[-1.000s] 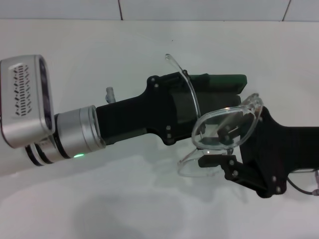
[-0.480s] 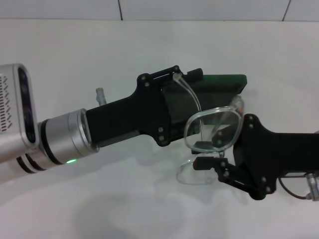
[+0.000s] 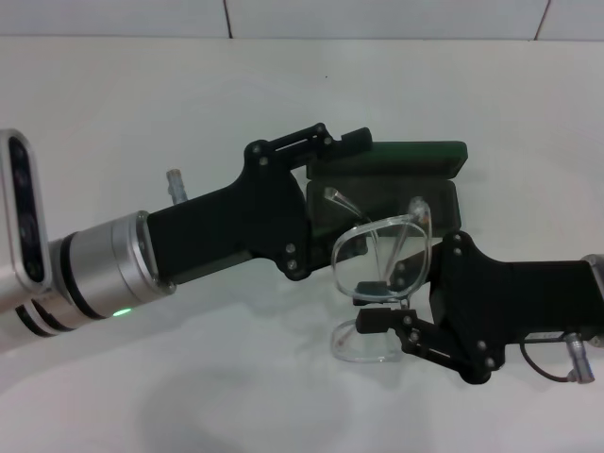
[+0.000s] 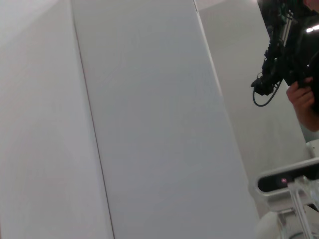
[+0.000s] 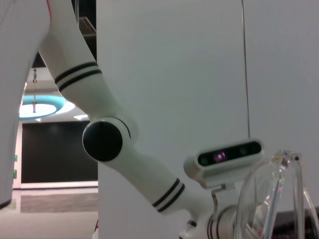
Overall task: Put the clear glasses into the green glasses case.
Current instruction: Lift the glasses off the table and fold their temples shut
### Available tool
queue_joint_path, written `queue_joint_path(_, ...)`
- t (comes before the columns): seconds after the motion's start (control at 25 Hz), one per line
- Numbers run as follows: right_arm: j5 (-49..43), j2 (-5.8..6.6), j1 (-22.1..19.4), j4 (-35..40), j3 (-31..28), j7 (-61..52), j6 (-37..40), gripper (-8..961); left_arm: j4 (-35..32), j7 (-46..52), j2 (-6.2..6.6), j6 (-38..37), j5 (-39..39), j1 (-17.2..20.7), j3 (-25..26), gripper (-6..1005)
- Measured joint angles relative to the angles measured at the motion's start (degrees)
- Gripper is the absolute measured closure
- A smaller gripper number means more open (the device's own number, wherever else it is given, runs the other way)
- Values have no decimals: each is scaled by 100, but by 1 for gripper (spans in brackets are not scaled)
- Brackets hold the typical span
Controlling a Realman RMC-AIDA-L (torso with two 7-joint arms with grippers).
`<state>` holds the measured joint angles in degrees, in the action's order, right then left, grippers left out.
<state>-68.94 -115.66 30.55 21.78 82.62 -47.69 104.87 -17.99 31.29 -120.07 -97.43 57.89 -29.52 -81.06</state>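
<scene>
The green glasses case [image 3: 420, 193] lies open at the middle of the table, with its lid [image 3: 415, 151] raised at the far side. My left gripper [image 3: 335, 203] reaches in from the left and stands open high above the case's left end. My right gripper [image 3: 371, 302] comes in from the right, shut on the clear glasses [image 3: 377, 255]. It holds them tilted above the case's near edge, with one temple arm over the dark interior. The right wrist view shows a clear lens [image 5: 269, 199] close up.
The white table [image 3: 189, 377] spreads all around, with a tiled wall [image 3: 377, 14] behind it. The left wrist camera housing [image 3: 19, 236] sits at the left edge. A loose cable [image 3: 547, 363] hangs by the right wrist.
The right gripper has carried the glasses left and down, closer to the open case. The left gripper has drawn back to the left, uncovering more of the case. The case itself has stayed put.
</scene>
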Motion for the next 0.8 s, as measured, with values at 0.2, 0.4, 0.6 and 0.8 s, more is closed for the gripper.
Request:
queue_joint_path(0.2, -42, 0, 2, -3, 0, -6, -177, 802, -2, -20, 6, -14, -45, 25, 3, 381)
queue_joint_path(0.4, -48, 0, 3, 16, 0, -50, -232, 799, 34, -138, 5, -13, -47, 25, 12, 380)
queue_joint_path(0.6, -109, 0, 17, 28, 6, -73, -299, 796, 37, -146, 2, -10, -140, 25, 13, 381)
queue_joint_path(0.8, -146, 0, 36, 30, 9, -171, -331, 793, 44, -141, 8, -11, -176, 31, 5, 381)
